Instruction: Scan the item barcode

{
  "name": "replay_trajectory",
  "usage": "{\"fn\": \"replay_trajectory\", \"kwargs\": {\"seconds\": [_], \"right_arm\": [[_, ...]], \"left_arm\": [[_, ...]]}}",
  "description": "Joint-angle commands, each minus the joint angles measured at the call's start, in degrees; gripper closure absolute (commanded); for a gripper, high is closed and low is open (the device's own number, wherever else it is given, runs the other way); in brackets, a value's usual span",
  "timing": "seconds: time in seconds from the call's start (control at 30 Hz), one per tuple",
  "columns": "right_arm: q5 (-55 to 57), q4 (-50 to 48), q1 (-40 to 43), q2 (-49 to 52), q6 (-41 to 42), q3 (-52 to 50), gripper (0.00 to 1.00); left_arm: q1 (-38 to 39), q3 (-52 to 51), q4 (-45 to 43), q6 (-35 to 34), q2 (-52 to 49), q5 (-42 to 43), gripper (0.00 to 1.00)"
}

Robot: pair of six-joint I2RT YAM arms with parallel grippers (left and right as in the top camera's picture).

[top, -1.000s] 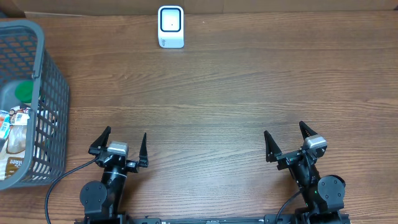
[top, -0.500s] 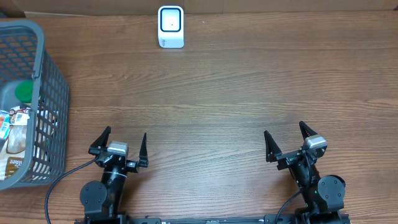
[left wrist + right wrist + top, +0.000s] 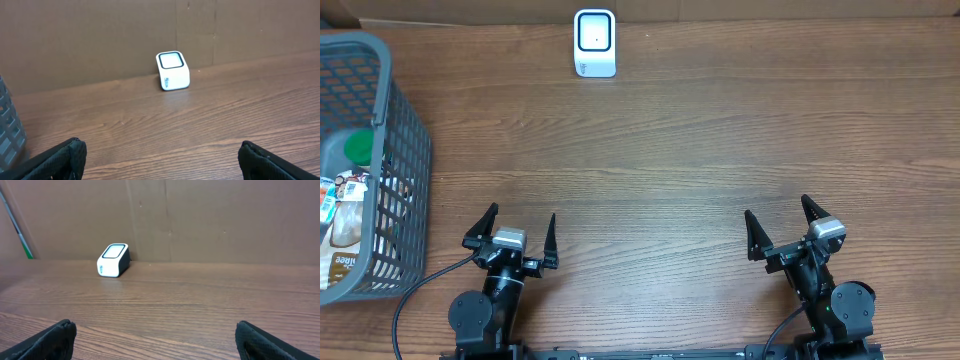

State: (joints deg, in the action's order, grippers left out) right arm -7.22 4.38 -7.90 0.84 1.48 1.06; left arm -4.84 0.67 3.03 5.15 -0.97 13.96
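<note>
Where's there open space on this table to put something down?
The wooden middle is bare, from the white scanner down to the left fingers and right fingers, plus the whole right side. Crowded only at the left edge, by the grey basket.

Mock shop checkout: barcode scanner [image 3: 594, 43], basket [image 3: 408, 150] w/ groceries [image 3: 345, 225], cardboard backdrop [image 3: 100, 40].

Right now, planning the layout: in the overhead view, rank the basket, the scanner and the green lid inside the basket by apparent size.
1. basket, largest, though cropped by the frame
2. scanner
3. green lid, smallest
</note>
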Motion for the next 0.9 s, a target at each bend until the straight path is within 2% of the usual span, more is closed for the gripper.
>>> {"fn": "replay_trajectory", "kwargs": {"seconds": [0.0,0.87], "right_arm": [[0.04,-0.26,0.24,-0.68,-0.04,-0.59,0.0],[0.04,-0.26,0.24,-0.68,-0.04,-0.59,0.0]], "left_arm": [[0.37,-0.39,-0.07,1.51,0.72,0.5,0.0],[0.37,-0.39,-0.5,2.05,0.72,0.48,0.01]]}}
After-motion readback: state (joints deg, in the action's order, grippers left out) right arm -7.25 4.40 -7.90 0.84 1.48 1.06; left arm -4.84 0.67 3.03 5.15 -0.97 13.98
